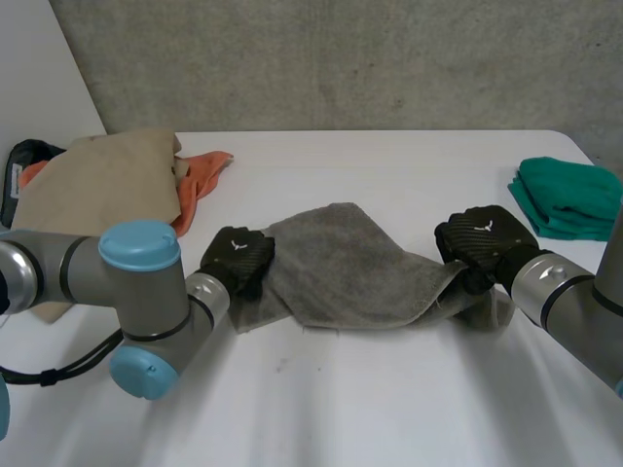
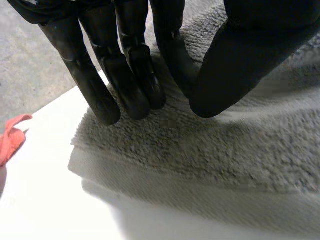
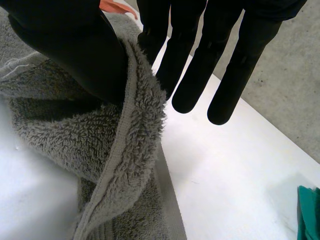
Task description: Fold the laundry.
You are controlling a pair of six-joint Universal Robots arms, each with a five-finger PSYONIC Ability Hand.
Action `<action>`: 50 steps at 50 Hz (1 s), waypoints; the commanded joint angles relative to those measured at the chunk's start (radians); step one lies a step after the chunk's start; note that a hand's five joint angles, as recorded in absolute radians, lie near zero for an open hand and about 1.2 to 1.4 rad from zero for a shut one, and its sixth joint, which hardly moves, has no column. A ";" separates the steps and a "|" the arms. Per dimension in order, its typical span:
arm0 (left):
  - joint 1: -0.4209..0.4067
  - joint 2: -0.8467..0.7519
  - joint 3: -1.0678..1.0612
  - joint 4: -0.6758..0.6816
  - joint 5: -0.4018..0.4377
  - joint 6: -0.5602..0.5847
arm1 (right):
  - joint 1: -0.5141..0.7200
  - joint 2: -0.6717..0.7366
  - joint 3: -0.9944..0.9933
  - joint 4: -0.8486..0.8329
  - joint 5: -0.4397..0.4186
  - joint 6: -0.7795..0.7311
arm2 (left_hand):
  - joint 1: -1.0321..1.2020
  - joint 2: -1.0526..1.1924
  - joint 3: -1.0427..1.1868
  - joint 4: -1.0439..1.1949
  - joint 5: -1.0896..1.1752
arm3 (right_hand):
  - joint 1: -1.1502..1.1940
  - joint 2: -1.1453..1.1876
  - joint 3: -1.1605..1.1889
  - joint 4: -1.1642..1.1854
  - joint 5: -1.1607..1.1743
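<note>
Roughly midway between the left and right edges of the table (image 1: 389,409) lies the grey towel (image 1: 341,263), rumpled and stretched crosswise between the two hands. The left hand (image 1: 238,258) sits on the towel's left end. In its wrist view the fingers (image 2: 107,85) are straight, their tips pressing down on the pile just inside the towel's edge, and the thumb (image 2: 230,70) presses the cloth against them, so this hand is closed on the towel, gripping it. The right hand (image 1: 484,238) is at the towel's right end, where the cloth rises off the table to meet it. In its wrist view a hemmed edge stands up against that hand's thumb (image 3: 75,45) and is pinched between it and the nearest straight finger, while the other fingers reach past the cloth over bare table. Below that pinch the towel hangs in folds down to the tabletop. Toward the far left corner lies a tan cloth (image 1: 102,185), with an orange cloth (image 1: 200,180) showing from under its right side, just beyond the left hand. A folded green cloth (image 1: 569,195) lies at the right edge, apart from the towel
</note>
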 commanded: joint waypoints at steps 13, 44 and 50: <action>-0.017 0.321 -0.132 -0.014 0.003 -0.059 | 0.001 -0.026 -0.011 0.009 0.007 0.007 | -0.226 -0.254 -0.248 -0.256 -0.221 | 0.284 0.220 0.206 0.199 0.207; -0.048 0.129 0.043 -0.003 0.005 -0.079 | -0.011 -0.059 -0.051 0.016 0.015 0.001 | 0.230 0.202 0.209 0.201 0.236 | 0.284 0.220 0.206 0.199 0.207; -0.057 0.453 -0.047 -0.007 0.005 -0.122 | -0.020 -0.185 -0.136 0.117 0.012 -0.061 | 0.230 0.202 0.209 0.201 0.236 | 0.284 0.220 0.206 0.199 0.207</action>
